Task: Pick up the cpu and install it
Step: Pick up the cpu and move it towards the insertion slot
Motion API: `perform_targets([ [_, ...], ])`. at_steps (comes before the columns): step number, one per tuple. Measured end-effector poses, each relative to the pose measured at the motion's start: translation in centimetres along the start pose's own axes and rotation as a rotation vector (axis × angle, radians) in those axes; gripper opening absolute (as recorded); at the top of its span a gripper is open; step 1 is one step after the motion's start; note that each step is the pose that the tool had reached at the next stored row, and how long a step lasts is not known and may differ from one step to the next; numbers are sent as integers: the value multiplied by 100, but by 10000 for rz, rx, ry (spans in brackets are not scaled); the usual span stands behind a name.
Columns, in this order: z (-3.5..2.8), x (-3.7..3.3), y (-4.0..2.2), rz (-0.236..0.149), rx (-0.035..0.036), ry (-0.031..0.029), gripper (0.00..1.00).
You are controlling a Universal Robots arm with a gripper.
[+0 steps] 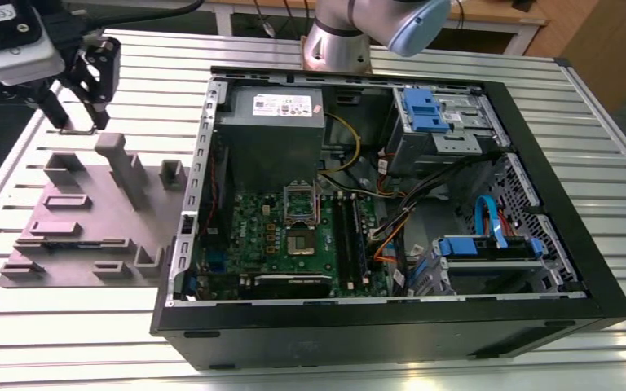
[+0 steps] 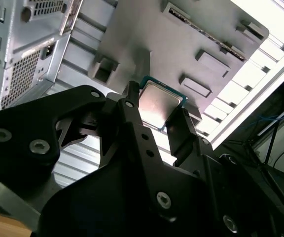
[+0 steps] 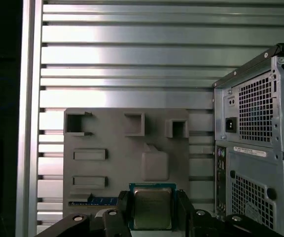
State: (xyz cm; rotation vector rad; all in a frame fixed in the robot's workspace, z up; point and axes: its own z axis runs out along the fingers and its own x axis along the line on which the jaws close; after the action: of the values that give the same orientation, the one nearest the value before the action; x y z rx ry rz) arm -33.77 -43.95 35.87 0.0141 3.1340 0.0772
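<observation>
Where the tabletop (image 1: 74, 326) nears its edge at the exterior view's left, one gripper (image 1: 81, 122) hangs above one grey holder plate (image 1: 85, 220). Its two black fingers (image 3: 124, 210) are closed partway onto one cpu (image 3: 152, 208), pressing on opposite sides, and the chip is in the air, clear of the plate. It is a flat square with a dull silvery metal top and a thin blue-green rim. The matte plate carries blocky raised pockets and posts. One open black computer case (image 1: 400, 326) lies beside it, with a narrow strip of bare ribbed aluminium slats between them. Inside are one green motherboard (image 1: 253, 220), one rectangular metal socket frame (image 1: 299, 220), one grey power-supply box (image 1: 270, 138) and two blue drive brackets (image 1: 427, 110). Bare slats stretch beyond the plate's far edge.
</observation>
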Motion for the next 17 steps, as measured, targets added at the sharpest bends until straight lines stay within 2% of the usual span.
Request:
perform_targets([
  [9,2,-290,3,1,0,3,47],
  [10,3,-417,4,1,0,6,47],
  [17,5,-648,6,2,0,22,47],
])
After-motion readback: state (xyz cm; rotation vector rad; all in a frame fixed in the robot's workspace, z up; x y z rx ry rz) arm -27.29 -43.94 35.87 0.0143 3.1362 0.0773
